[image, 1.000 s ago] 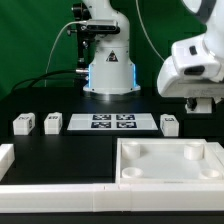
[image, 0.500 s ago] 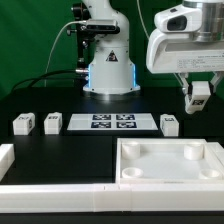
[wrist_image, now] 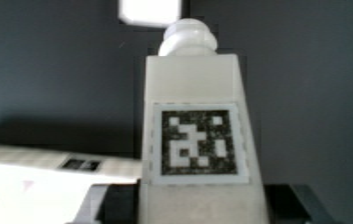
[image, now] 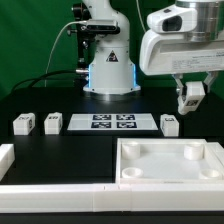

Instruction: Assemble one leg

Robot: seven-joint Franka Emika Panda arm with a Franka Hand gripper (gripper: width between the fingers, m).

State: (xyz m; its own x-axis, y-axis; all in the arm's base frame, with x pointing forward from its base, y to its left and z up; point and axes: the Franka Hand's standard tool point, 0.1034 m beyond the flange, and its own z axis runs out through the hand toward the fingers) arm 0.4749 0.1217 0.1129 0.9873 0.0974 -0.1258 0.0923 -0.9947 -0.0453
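High at the exterior view's right, above the tray [image: 160, 182], the gripper [image: 190, 100] clenches the leg [image: 192, 92], narrow tip pointing away from the fingers, likely for seating in a corner socket.

The leg [image: 192, 96] (white, tagged) is held aloft.

The arm's base [image: 108, 68] stands at the middle of the table's far edge, upright, with its lower ring lit blue. From there the arm reaches out toward the table's corner at the exterior view's right. Its bulky white wrist housing [image: 185, 40] is held high. Below it the gripper [image: 189, 104] hangs in the air, well clear of the tabletop, pointing down with a slight tilt. Its dark fingers [wrist_image: 105, 205] are clamped on either side of the leg [wrist_image: 196, 110], pinching it at one end.
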